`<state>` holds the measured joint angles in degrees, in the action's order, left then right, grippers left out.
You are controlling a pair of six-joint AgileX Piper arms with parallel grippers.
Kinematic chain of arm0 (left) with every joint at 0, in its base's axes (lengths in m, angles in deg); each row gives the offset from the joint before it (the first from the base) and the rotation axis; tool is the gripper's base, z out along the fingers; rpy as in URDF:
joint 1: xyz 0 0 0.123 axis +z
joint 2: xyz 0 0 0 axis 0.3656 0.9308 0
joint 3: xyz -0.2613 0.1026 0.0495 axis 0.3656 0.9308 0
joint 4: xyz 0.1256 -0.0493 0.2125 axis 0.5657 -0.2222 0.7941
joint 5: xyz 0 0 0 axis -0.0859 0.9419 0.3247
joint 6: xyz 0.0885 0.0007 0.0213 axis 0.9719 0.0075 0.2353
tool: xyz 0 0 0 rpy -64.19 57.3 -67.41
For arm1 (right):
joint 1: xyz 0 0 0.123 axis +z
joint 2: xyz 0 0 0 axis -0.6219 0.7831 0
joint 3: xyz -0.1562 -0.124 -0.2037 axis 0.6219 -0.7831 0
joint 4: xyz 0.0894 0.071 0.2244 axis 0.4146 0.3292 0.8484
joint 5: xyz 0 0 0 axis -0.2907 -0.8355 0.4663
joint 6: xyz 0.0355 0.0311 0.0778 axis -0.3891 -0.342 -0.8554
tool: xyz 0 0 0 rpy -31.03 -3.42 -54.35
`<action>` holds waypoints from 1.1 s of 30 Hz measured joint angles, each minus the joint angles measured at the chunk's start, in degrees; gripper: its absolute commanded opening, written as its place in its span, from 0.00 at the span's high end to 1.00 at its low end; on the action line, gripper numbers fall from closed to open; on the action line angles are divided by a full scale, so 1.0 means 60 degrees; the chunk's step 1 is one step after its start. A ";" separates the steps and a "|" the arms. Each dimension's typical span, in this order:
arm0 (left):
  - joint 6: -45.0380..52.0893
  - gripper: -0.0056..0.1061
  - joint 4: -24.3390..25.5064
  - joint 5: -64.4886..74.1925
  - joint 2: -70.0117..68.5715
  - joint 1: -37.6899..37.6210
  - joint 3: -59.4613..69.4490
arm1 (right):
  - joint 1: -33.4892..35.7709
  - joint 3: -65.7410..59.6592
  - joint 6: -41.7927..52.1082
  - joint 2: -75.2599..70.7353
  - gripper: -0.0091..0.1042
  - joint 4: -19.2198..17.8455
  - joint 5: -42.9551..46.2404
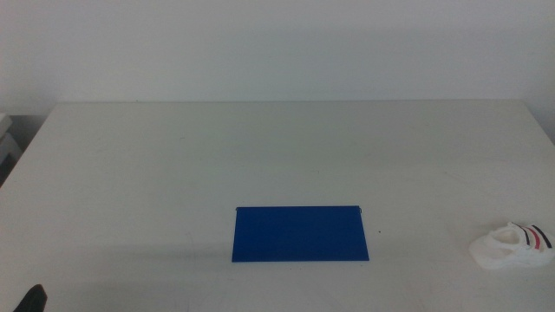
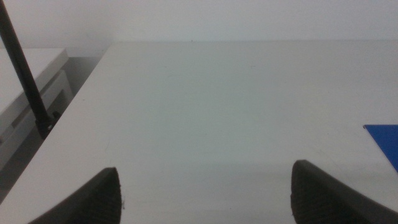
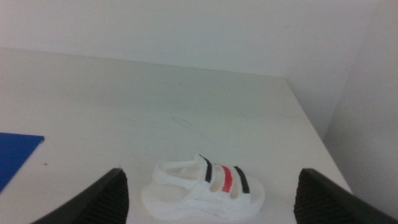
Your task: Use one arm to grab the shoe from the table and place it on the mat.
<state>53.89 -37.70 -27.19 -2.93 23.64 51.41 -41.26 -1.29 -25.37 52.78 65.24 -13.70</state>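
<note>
We are seeing the white shoe [image 3: 203,191], black and red straps across its top, lying on the table [image 1: 260,156] at four o'clock from the mat [image 1: 299,233], apart. Our right gripper [image 3: 211,202] is spreading wide, the shoe between its jaws, untouched; our left gripper [image 2: 205,196] is likewise gaping wide.

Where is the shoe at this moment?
In the middle view the shoe lies on the table near its right edge, right of the mat and apart from it.

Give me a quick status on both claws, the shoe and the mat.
Left claw and right claw open, both waiting low. Small white strapped sneaker on off-white table, right of flat dark-blue mat, apart. Nothing between.
</note>
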 measured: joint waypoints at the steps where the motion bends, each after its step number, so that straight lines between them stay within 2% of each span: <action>1: 0.0000 0.11 0.0000 0.0000 0.0000 0.0000 0.0000 | 0.0000 0.0000 0.0000 0.0000 0.11 0.0085 0.0000; 6: 0.0000 0.11 0.0000 0.0000 0.0000 0.0000 0.0000 | 0.0000 0.0126 0.0000 0.0000 0.11 0.0587 -0.0381; 15: 0.0000 0.11 0.0000 0.0000 0.0000 0.0000 0.0000 | 0.0000 0.2016 0.0000 0.0012 0.11 0.0810 -0.3158; 27: 0.0000 0.11 0.0000 0.0000 0.0000 0.0000 0.0000 | 0.0000 0.4303 -0.0047 0.2456 0.11 0.0800 -0.3584; 33: 0.0000 0.11 0.0000 0.0000 0.0000 0.0000 0.0000 | 0.0000 0.6167 -0.1178 0.4239 0.11 0.0809 -0.4151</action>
<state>53.89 -37.70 -27.19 -2.93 23.64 51.41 -41.26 35.71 -32.44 78.21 70.09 -38.61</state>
